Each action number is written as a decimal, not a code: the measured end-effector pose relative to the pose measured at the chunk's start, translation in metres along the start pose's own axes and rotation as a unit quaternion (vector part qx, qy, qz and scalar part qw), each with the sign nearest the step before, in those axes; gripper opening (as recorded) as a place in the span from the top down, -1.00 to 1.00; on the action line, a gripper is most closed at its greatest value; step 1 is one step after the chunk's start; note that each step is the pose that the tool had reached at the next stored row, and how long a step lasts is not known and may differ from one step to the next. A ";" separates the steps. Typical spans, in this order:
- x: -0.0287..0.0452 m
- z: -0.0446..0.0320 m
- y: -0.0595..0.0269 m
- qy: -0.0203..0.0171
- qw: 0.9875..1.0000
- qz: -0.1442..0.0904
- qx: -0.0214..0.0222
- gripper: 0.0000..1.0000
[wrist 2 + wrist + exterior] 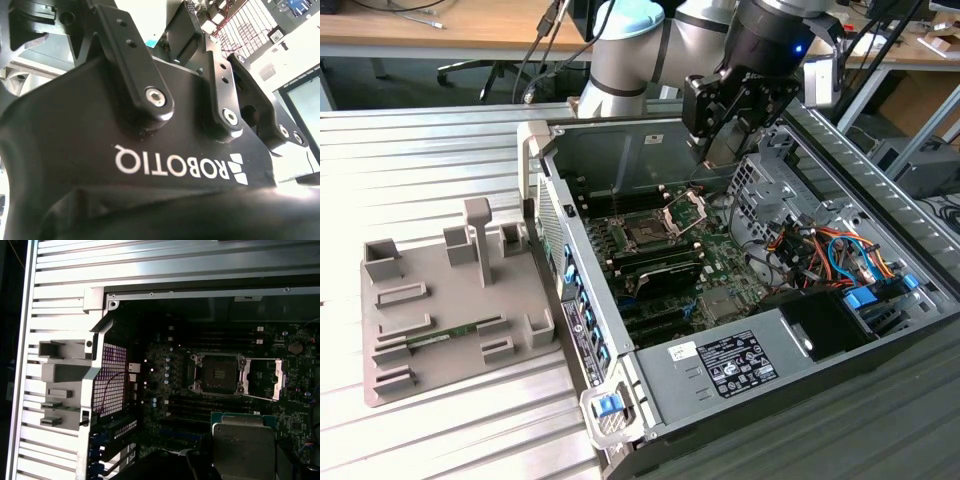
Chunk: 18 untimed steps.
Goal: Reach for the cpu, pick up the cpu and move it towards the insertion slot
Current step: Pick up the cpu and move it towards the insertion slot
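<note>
One cpu (243, 446), thin, rigid and light, is hanging in the gripper (725, 150) by its edges above the open insertion slot (218, 373); its underside contacts are likely fragile.

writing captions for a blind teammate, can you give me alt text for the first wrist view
The cpu, a pale silvery square chip with a green rim, sits close to the camera above an open computer case. Beyond it on the dark motherboard lies the insertion slot, its metal frame swung open to one side.
</note>
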<state>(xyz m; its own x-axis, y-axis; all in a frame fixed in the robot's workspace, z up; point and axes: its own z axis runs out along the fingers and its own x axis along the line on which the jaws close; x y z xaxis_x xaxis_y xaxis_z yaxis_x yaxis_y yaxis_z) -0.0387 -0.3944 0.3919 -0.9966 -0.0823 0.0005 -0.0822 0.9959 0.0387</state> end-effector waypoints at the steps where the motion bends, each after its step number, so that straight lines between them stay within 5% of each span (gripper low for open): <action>1: 0.0000 0.0002 0.0000 0.000 1.000 0.000 0.000 -0.09; 4: 0.0000 0.0081 -0.0003 0.000 1.000 0.000 0.000 -0.09; 18: 0.0000 0.0125 -0.0005 0.000 1.000 0.000 0.000 -0.09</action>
<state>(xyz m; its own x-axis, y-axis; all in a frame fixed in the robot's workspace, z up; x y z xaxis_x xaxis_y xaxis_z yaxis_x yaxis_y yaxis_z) -0.0387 -0.3944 0.3794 -0.9966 -0.0823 0.0005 -0.0822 0.9959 0.0387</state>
